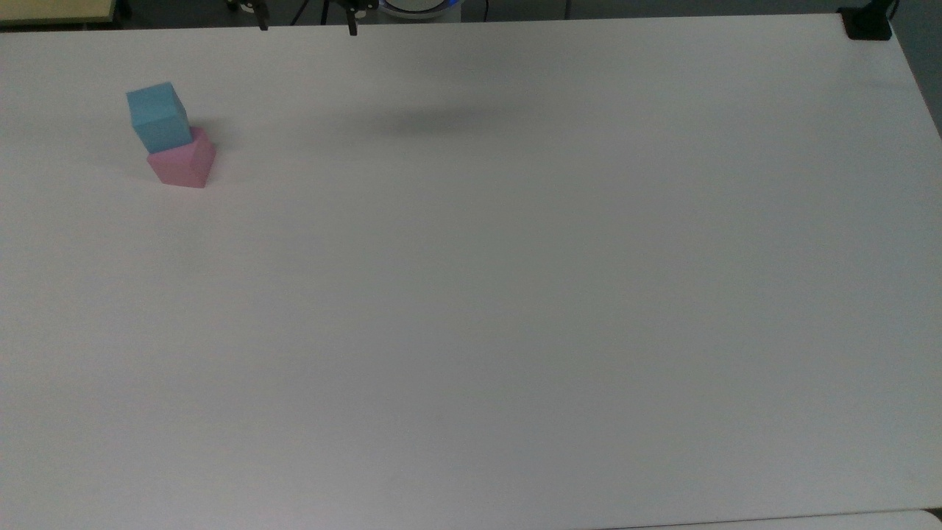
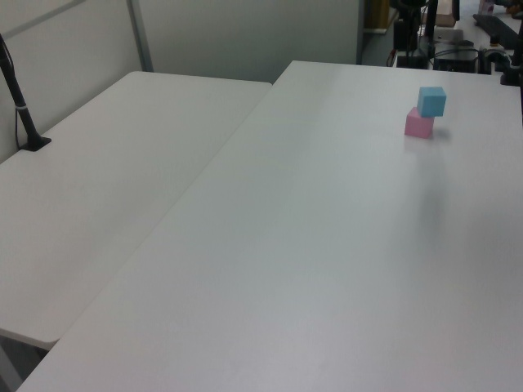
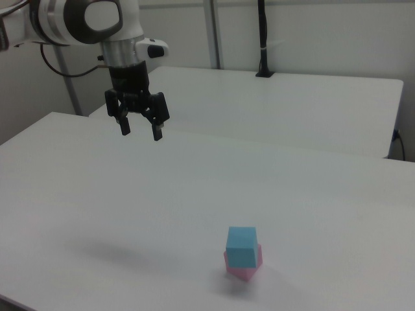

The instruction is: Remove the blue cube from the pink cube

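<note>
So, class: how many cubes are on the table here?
2. The blue cube sits on top of the pink cube, which rests on the white table. No others visible.

blue cube (image 1: 158, 116) atop pink cube (image 1: 182, 165)

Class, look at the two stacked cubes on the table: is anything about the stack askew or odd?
Yes. The blue cube sits on the pink cube off-centre and twisted, so their edges do not line up and a pink corner pokes out in the top view. The open gripper hangs well above the table.
</note>
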